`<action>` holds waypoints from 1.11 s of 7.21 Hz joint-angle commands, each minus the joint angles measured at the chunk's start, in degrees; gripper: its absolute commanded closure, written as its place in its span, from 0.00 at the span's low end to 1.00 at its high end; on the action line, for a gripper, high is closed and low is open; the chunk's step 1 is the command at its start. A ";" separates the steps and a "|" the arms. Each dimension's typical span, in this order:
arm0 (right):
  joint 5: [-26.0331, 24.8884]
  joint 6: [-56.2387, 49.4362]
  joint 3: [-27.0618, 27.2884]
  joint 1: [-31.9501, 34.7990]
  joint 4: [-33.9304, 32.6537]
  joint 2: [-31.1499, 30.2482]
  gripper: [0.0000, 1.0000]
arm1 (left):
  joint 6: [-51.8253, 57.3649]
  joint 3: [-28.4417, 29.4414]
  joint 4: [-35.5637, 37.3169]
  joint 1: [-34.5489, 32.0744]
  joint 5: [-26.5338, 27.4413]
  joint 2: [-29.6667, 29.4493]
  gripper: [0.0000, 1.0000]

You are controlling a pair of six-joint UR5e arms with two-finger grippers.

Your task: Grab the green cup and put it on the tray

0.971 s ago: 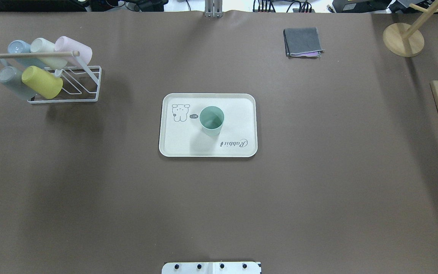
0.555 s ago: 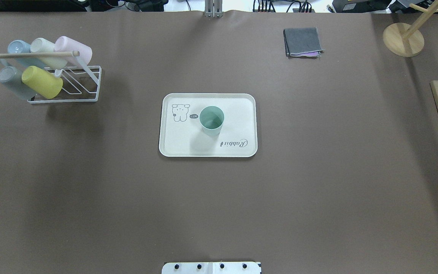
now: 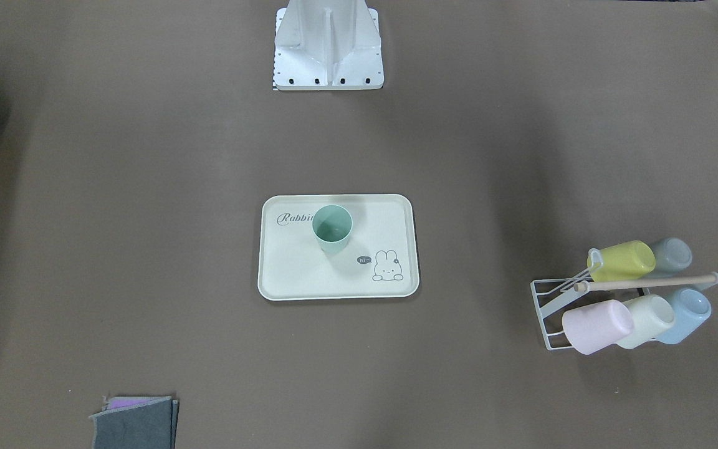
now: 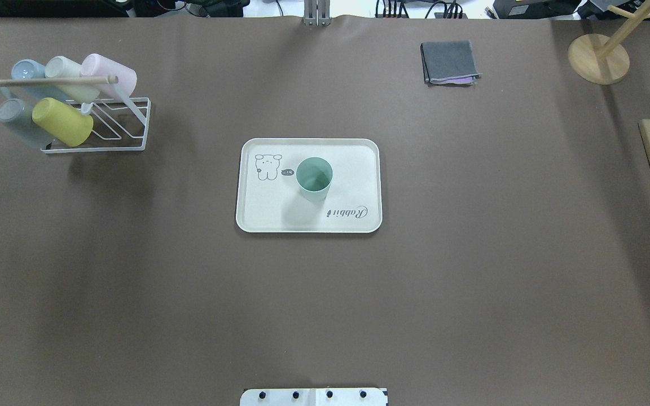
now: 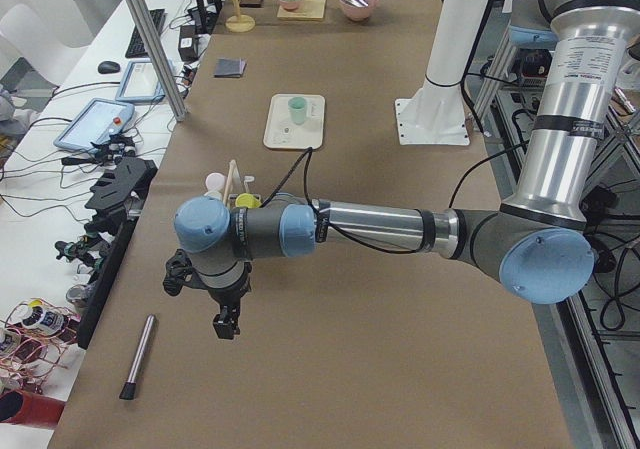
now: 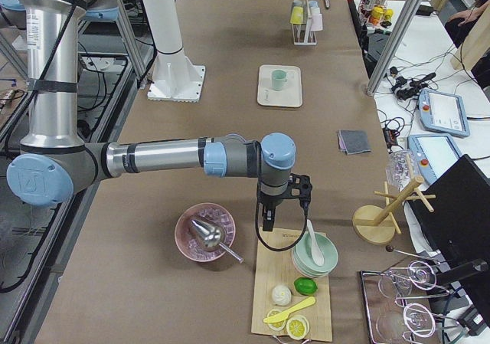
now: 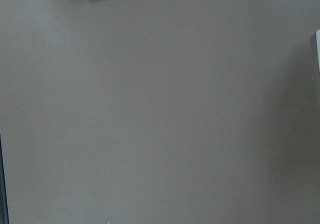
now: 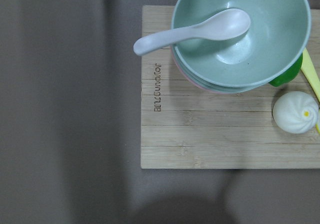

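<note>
The green cup [image 4: 314, 177] stands upright on the cream "Rabbit" tray [image 4: 268, 208] at the table's middle, open end up; it also shows in the front-facing view [image 3: 332, 227] on the tray [image 3: 296, 274]. Neither gripper is near it. My left gripper [image 5: 227, 324] hangs over bare table at the far left end, seen only in the exterior left view. My right gripper [image 6: 266, 223] hangs at the far right end over the edge of a wooden board, seen only in the exterior right view. I cannot tell whether either is open or shut.
A white wire rack [image 4: 99, 121] with several pastel cups lies at the back left. A folded grey cloth [image 4: 449, 62] and a wooden stand [image 4: 598, 56] are at the back right. The wooden board [image 8: 200, 134] holds a green bowl with spoon [image 8: 240, 34]. A pen [image 5: 138, 357] lies near the left gripper.
</note>
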 commanded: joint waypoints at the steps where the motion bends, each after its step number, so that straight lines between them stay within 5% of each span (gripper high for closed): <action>1: -0.08 -0.03 0.00 0.00 0.00 0.04 0.00 | 0.00 0.00 0.22 0.04 0.03 0.18 0.03; 5: -0.08 -0.03 0.00 0.00 0.00 0.04 0.00 | 0.00 -2.72 -3.27 0.13 -0.06 9.03 0.02; 8: -0.17 -0.03 0.00 0.00 0.00 0.04 0.00 | -0.53 -10.25 -3.74 0.04 0.03 14.12 0.03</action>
